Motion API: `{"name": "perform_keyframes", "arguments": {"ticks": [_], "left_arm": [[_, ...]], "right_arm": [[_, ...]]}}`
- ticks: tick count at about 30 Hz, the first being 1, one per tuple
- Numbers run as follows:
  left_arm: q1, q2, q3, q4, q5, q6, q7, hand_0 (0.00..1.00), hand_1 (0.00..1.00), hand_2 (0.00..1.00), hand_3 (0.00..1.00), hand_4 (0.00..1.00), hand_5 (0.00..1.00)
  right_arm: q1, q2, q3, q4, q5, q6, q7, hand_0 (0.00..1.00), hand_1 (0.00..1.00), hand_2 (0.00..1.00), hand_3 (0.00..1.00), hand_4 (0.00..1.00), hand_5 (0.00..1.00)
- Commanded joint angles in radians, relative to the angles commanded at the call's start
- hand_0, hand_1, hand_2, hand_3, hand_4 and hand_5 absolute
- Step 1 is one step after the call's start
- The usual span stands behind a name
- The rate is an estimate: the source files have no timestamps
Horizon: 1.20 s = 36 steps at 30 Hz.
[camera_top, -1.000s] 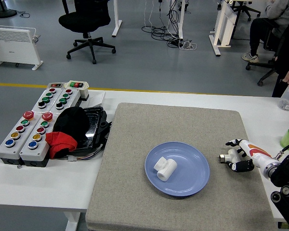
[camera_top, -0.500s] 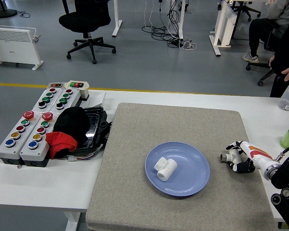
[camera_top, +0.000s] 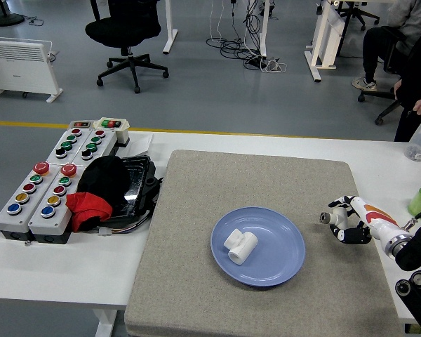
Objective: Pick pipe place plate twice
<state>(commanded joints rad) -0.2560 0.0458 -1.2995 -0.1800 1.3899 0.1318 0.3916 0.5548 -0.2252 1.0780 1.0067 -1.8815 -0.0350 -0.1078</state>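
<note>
At the grey mat's right edge: right hand (camera_top: 345,223), fingers curled around a small white pipe piece (camera_top: 325,218). On the round blue plate (camera_top: 284,263): one white plastic tee pipe (camera_top: 240,246). Second placement likely pending; calls for carrying leftward over the plate.

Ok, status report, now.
Right hand shut on small pipe piece, beside plate. White pipe fitting on plate. Left hand not visible. Path clear.

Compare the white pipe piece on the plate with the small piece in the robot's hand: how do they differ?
The pipe on the blue plate is white, larger and lies loose. The piece in the right hand is white too, smaller, and is gripped by the fingers beside the plate, above the grey mat. Its visible end is round. Both look like pipe fittings.
</note>
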Motion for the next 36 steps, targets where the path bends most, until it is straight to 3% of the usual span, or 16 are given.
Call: {"name": "perform_keyframes", "arguments": {"ticks": [11, 20, 26, 33, 34, 36], "left_arm": [[0.000, 0.000, -0.002, 0.000, 0.002, -0.002, 0.000, 0.721, 0.746, 0.704, 0.647, 0.395, 0.998], [0.003, 0.000, -0.005, 0.000, 0.005, -0.002, 0.001, 0.720, 0.746, 0.704, 0.647, 0.395, 0.998], [0.005, 0.000, -0.009, 0.000, 0.009, -0.003, 0.001, 0.720, 0.746, 0.704, 0.646, 0.395, 0.998], [0.009, 0.000, -0.010, 0.000, 0.012, -0.003, 0.000, 0.721, 0.746, 0.703, 0.647, 0.395, 0.998], [0.009, 0.000, -0.011, 0.000, 0.012, -0.003, 0.000, 0.722, 0.746, 0.704, 0.647, 0.395, 0.998], [0.010, 0.000, -0.012, 0.000, 0.014, -0.004, 0.000, 0.722, 0.746, 0.704, 0.647, 0.395, 0.998]], "right_arm": [[-0.009, -0.009, -0.029, 0.152, 0.030, 0.003, -0.012, 0.253, 0.386, 0.566, 0.648, 0.429, 0.168], [-0.020, -0.021, -0.132, 0.310, 0.049, 0.041, -0.036, 0.256, 0.387, 0.566, 0.647, 0.419, 0.167], [-0.024, -0.027, -0.209, 0.355, 0.050, 0.053, -0.044, 0.264, 0.397, 0.571, 0.644, 0.413, 0.179], [-0.024, -0.027, -0.250, 0.351, 0.031, 0.071, -0.044, 0.299, 0.426, 0.576, 0.646, 0.408, 0.183], [-0.024, -0.027, -0.251, 0.350, 0.030, 0.074, -0.044, 0.606, 0.647, 0.692, 0.741, 0.452, 0.208], [-0.025, -0.027, -0.252, 0.347, 0.018, 0.084, -0.042, 0.606, 0.647, 0.692, 0.741, 0.452, 0.208]]}}
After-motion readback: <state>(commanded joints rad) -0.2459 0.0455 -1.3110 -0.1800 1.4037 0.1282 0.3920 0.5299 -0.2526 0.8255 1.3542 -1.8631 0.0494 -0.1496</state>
